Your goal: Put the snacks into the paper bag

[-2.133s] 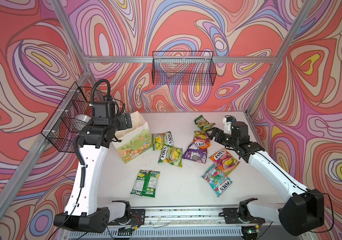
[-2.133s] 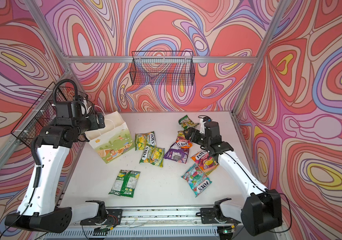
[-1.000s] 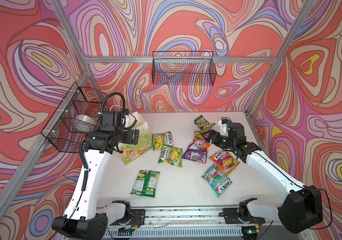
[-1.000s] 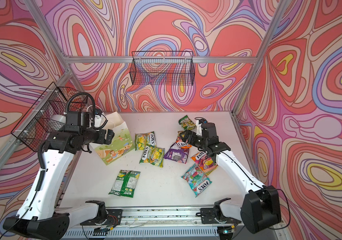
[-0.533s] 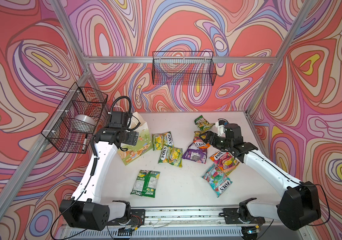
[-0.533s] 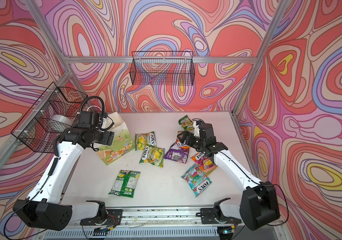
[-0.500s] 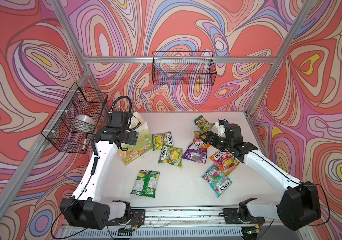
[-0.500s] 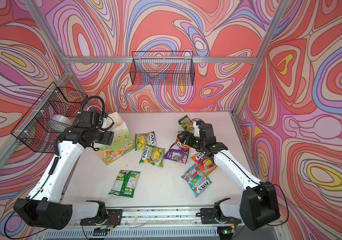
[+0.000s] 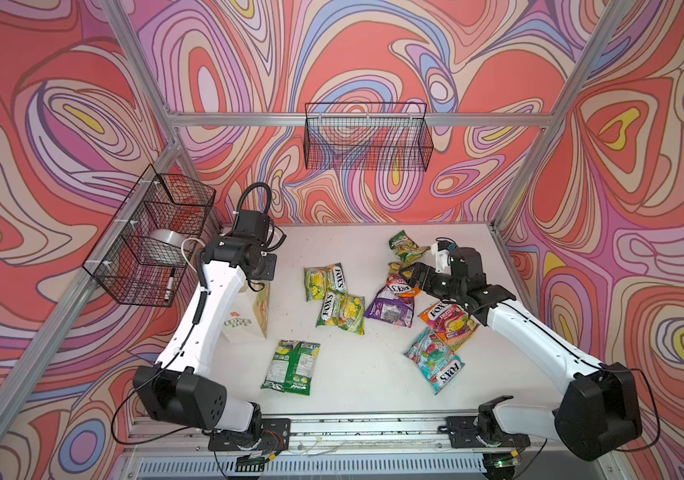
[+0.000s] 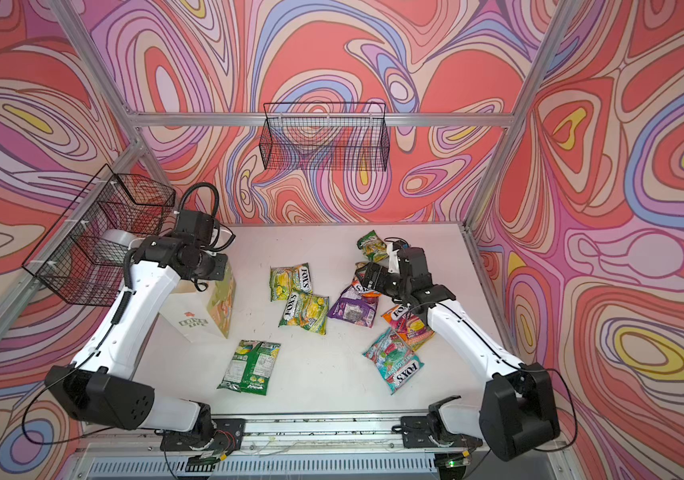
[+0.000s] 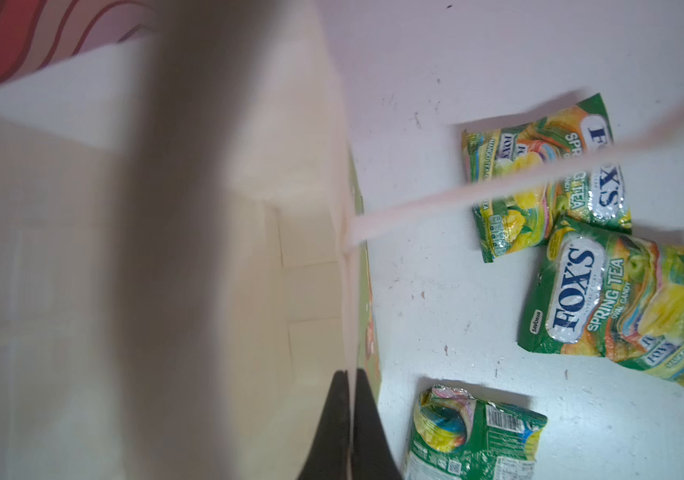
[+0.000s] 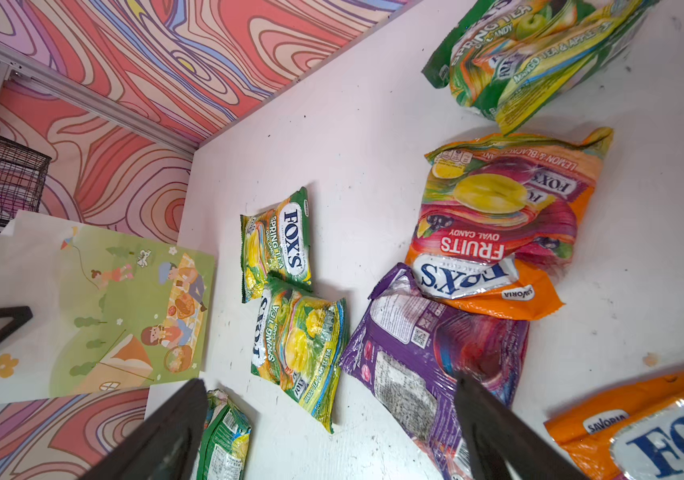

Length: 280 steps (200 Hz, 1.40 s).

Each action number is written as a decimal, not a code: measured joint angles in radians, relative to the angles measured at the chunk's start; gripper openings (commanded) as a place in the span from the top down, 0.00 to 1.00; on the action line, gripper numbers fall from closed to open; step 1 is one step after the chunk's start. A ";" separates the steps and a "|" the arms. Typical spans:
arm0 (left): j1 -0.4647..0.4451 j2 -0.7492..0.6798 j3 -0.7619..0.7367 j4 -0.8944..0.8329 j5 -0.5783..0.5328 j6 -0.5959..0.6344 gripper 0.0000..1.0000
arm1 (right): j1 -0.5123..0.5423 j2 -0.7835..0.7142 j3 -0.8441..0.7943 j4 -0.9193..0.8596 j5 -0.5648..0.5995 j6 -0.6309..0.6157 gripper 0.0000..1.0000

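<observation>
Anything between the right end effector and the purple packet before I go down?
Nothing visible stands between them. The open right end effector hangs clear above the purple packet. The orange Fruits packet lies overlapping one end of it, so a grasp there could catch both.

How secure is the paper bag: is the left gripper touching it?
Touching. Left wrist view: the left gripper pinches the paper bag at its rim.
</observation>
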<state>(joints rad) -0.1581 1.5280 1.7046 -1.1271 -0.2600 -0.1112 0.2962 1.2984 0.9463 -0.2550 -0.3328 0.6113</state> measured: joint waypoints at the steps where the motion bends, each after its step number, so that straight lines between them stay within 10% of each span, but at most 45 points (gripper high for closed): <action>1: 0.000 0.005 0.007 -0.001 -0.002 -0.004 1.00 | 0.000 0.000 0.000 0.001 0.000 0.000 0.03; 108: -0.074 0.279 0.309 -0.047 -0.212 -0.229 0.99 | 0.006 -0.029 0.002 -0.004 0.005 0.000 0.02; 126: -0.090 0.316 0.310 -0.048 -0.193 -0.242 0.48 | 0.006 -0.034 0.002 -0.006 0.011 0.000 0.02; 154: -0.098 0.323 0.312 -0.035 -0.055 -0.253 0.01 | 0.006 -0.034 0.002 -0.021 0.030 -0.005 0.02; 233: -0.098 -0.142 0.289 0.006 0.054 -0.203 0.00 | 0.014 -0.042 0.002 -0.038 0.065 -0.038 0.02; 280: 0.022 -0.377 0.000 -0.004 -0.004 -0.212 0.00 | 0.083 -0.095 0.009 0.013 0.026 -0.114 0.02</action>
<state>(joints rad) -0.1364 1.1511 1.7042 -1.1313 -0.2642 -0.3229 0.3790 1.2030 0.9554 -0.2424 -0.3065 0.4973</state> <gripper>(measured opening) 0.998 0.984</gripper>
